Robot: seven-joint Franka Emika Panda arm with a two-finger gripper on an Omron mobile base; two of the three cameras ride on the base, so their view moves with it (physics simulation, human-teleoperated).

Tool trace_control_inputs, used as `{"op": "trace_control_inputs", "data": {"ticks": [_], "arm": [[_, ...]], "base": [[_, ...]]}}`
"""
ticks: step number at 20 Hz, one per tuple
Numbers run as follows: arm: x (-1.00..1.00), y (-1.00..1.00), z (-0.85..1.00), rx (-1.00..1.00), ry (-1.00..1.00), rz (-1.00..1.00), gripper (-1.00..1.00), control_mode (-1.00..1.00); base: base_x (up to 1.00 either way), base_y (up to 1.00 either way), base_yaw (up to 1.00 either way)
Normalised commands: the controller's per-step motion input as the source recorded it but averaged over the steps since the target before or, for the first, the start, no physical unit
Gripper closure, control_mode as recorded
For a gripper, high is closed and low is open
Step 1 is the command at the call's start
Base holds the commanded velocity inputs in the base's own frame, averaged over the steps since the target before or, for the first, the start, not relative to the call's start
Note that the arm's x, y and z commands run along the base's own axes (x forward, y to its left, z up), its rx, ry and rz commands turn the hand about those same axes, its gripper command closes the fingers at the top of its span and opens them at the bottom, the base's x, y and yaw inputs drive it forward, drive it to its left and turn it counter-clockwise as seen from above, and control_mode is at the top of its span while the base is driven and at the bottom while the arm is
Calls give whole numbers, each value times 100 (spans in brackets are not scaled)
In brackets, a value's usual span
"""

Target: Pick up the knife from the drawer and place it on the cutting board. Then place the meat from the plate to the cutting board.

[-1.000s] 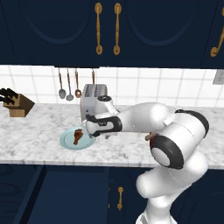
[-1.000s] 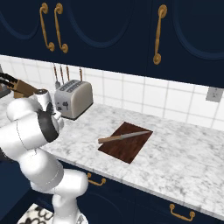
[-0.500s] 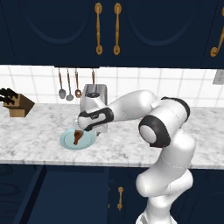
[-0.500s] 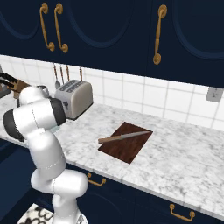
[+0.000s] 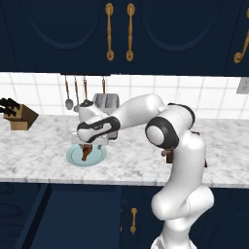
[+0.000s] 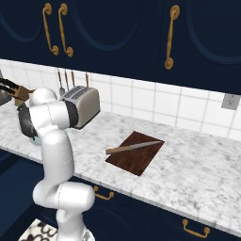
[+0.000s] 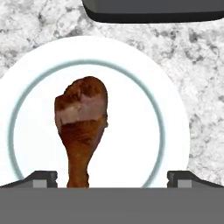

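Marble counter (image 5: 44, 155) carries the plate (image 7: 175, 127) with the meat (image 7: 82, 127) on it; the gripper (image 7: 111, 177) hovers above, jaws spread wide, holding nothing. The knife (image 6: 133, 147) lies on the cutting board (image 6: 136, 160).

Left base view: from behind and left of the arm, facing forward and down over the marble desk (image 5: 44, 155), with the plate (image 5: 99, 156) left of centre. Right base view: from behind and right, same desk (image 6: 197, 174), cutting board (image 6: 141, 162) at centre, toaster (image 6: 82, 106) shared with the left view (image 5: 106, 101). Hand view: very near, straight down on the plate (image 7: 170, 131) and meat (image 7: 83, 127).
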Motion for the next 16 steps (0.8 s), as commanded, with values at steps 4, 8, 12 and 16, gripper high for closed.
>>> {"op": "trace_control_inputs", "data": {"ticks": [4, 8, 12, 16], "arm": [[26, 5, -24, 0, 2, 0, -100, -100], [31, 15, -23, -1, 2, 0, -100, -100], [19, 3, -32, -1, 1, 0, -100, -100], [4, 0, -34, -2, 0, 0, -100, -100]], "base": [[0, 0, 0], [0, 0, 0], [0, 0, 0], [0, 0, 0]]}}
